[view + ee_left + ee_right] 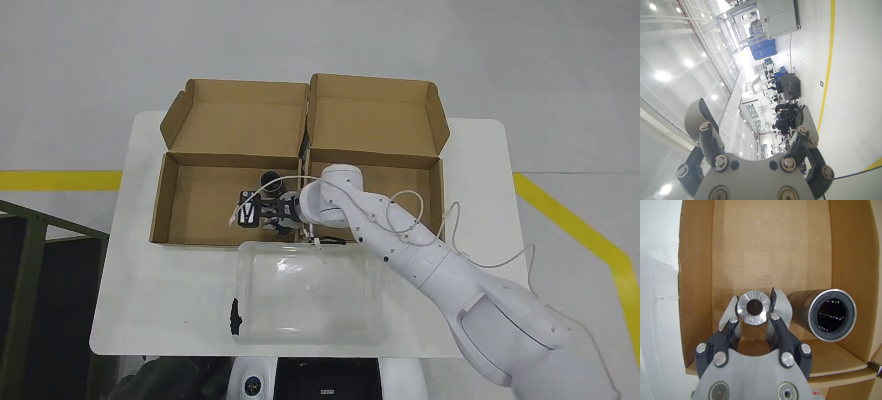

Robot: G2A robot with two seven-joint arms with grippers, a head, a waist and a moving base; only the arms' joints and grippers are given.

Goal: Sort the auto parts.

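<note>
In centre-left box [195, 205]: right gripper [754, 303] opens around metal bushing [753, 313] beside sorted bearing [831, 317]. Black part [234, 318] at bin [300, 252] edge seemingly remains. Left gripper [752, 109] wide, empty.

Two boxes [195, 205] [410, 180], two metal parts [753, 308] [832, 315], one bin [300, 300]

metal bushing [754, 308]: bright machined face, radial tool marks | linear bearing [831, 317]: dull brushed steel sleeve, matt black end seal, shiny balls inside | cardboard box [770, 247]: matt brown, lightly scuffed | plastic bin [300, 290]: clear, glossy | right gripper [754, 295]: matt grey metal fingers, black ribbed pads | table [130, 300]: smooth white
</note>
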